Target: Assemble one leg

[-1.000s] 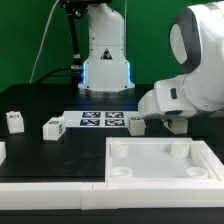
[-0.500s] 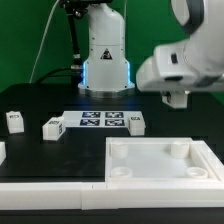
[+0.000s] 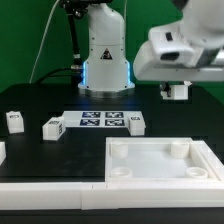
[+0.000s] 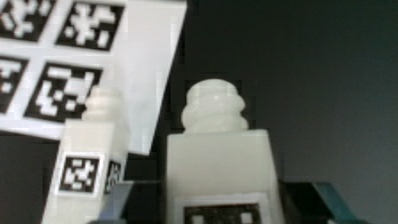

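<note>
My gripper (image 3: 176, 95) hangs high at the exterior view's right, above the table, shut on a white leg (image 3: 177, 90). In the wrist view the held leg (image 4: 221, 150) fills the space between the jaws of the gripper (image 4: 222, 205), its rounded knob pointing away and a marker on its near face. A second leg (image 3: 136, 123) lies on the table by the marker board (image 3: 100, 121); it also shows in the wrist view (image 4: 93, 150). Two more legs (image 3: 52, 127) (image 3: 14, 121) lie at the exterior view's left.
The large white square tray-like piece (image 3: 160, 175) with round corner sockets lies at the front. A white rail (image 3: 50, 192) runs along the front edge. The robot base (image 3: 105, 55) stands behind the marker board (image 4: 71, 60).
The arm has risen, lifting the held leg off the table from beside the leg near the marker board.
</note>
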